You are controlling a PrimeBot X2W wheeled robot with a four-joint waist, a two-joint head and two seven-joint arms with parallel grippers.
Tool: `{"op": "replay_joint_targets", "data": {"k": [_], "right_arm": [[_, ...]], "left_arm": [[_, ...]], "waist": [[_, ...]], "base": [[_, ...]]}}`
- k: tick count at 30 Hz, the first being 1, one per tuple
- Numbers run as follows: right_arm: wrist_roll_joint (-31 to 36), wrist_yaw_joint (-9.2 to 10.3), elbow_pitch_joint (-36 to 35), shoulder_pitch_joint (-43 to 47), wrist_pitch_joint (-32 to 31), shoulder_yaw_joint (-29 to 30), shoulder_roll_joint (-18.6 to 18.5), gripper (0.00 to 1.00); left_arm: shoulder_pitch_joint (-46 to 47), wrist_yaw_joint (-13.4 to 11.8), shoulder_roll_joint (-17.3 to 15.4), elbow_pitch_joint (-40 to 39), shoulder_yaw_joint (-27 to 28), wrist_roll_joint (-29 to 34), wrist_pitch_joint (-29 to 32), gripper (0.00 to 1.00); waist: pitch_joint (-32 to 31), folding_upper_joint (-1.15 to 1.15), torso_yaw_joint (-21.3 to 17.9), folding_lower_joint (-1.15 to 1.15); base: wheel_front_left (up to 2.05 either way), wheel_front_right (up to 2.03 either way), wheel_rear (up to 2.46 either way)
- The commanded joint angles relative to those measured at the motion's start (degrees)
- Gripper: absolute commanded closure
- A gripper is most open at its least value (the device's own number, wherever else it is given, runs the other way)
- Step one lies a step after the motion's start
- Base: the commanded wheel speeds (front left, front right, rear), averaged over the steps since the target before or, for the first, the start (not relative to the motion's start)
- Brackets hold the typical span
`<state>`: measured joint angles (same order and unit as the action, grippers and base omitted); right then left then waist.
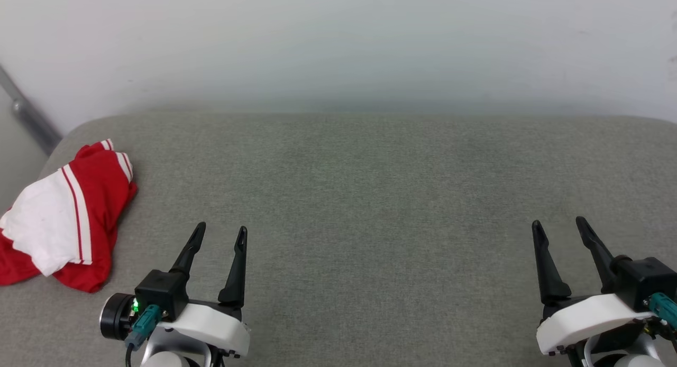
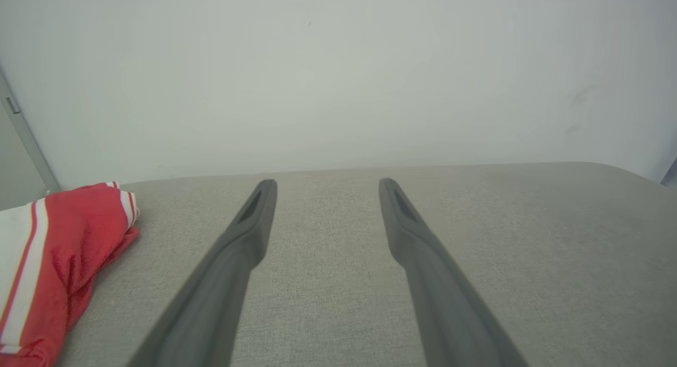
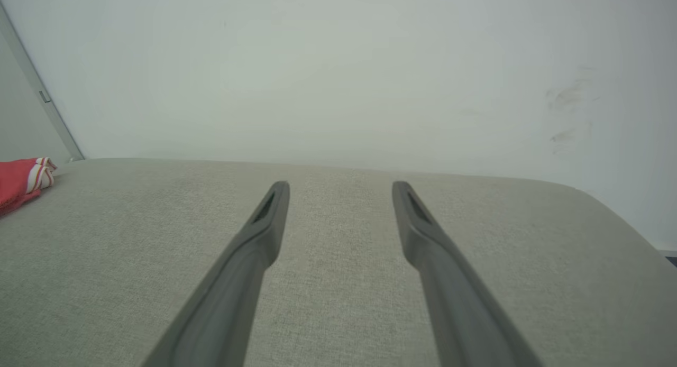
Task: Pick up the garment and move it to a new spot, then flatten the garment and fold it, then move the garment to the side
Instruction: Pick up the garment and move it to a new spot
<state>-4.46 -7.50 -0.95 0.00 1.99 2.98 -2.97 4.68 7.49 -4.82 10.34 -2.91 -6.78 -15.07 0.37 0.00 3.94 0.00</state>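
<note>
Well, grey cushion (image 1: 370, 198), white wall (image 1: 338, 39)

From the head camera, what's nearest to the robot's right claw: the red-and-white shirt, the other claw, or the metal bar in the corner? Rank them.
Measured from the right gripper:
1. the left gripper, level with it, to its left.
2. the garment, farther left, lying crumpled.
3. the metal bar, beyond the garment, back left corner.

**Work Area Layout**

The garment (image 1: 63, 219) lies on the surface (image 1: 370, 198) at its far left edge. The left gripper (image 1: 221, 232) sits over the near left area, to the right of the garment and apart from it. The right gripper (image 1: 559, 222) sits at the near right, well apart from both. The wall (image 1: 338, 49) stands behind the surface.
</note>
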Motion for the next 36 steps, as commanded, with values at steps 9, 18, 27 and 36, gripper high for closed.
{"op": "replay_joint_targets", "data": {"k": [9, 18, 27, 36], "right_arm": [[1.7, 0.02, -2.7, -0.3, -1.0, -1.5, 0.2, 0.0], [2.0, 0.02, -4.6, -1.0, -1.1, -4.6, 0.1, 0.0], [2.4, 0.02, -4.8, -0.9, -1.6, -6.2, 0.1, 0.0], [2.9, 0.02, -4.3, -1.7, -1.7, -6.9, 0.1, 0.0]], "left_arm": [[0.9, -0.7, 0.5, 0.5, 2.6, 0.5, -0.1, 0.0], [0.3, -1.3, 0.7, 0.0, 5.6, 0.9, -0.1, 0.0], [-1.0, -1.4, 0.7, -0.3, 7.6, 1.3, -0.1, 0.0], [-1.1, -1.4, 0.8, -1.2, 9.3, 1.6, -0.1, 0.0]], "waist": [[0.5, 0.0, 8.0, 0.0], [1.0, 0.0, 16.9, 0.0], [0.9, 0.0, 24.4, 0.0], [2.0, 0.0, 26.4, 0.0]], "base": [[0.0, 0.0, 0.0], [0.0, 0.0, 0.0], [0.0, 0.0, 0.0], [0.0, 0.0, 0.0]]}}
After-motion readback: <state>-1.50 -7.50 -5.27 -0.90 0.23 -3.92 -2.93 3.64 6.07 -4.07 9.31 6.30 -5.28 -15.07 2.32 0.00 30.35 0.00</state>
